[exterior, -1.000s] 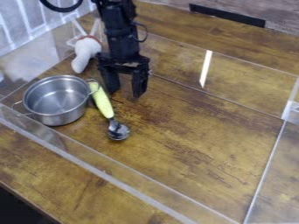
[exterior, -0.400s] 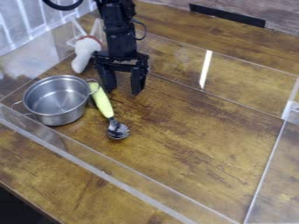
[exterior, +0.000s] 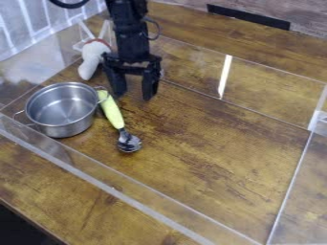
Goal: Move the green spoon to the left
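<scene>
Twice risking trouble: shoving the steel pot (exterior: 54,119) by sweeping the green spoon (exterior: 113,112) left from just beside its right side, or pinching only the handle's far end by descending too far back. Standing open and holding nothing, with the fingers (exterior: 152,89) just beyond the handle. Looking more blurred than earlier, with spoon and pot lying unchanged.
</scene>
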Controlling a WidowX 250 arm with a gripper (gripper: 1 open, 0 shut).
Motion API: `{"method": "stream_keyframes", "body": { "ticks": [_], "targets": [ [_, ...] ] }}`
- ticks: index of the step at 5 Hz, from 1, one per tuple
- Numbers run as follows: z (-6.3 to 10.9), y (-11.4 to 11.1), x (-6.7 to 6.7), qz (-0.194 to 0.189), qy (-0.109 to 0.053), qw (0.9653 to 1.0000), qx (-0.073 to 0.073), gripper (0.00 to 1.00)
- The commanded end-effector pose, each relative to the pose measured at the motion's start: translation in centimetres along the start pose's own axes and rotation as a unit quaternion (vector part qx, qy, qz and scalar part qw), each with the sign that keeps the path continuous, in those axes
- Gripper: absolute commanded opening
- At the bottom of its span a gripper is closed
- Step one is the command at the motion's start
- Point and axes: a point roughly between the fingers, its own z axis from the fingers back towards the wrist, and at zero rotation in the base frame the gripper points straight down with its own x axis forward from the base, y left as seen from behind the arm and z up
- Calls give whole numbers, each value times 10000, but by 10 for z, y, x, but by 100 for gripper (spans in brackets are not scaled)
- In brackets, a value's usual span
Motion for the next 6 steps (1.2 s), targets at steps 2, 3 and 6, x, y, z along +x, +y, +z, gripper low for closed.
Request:
{"method": "stream_keyframes", "body": {
  "ticks": [2, 3, 6],
  "targets": [
    [13, 22, 10, -356, -179, 9992, 5, 100],
    [15, 4, 13, -319, -167, 9994, -12, 100],
    [16, -29, 0, -716, 3, 9974, -24, 100]
  ]
}}
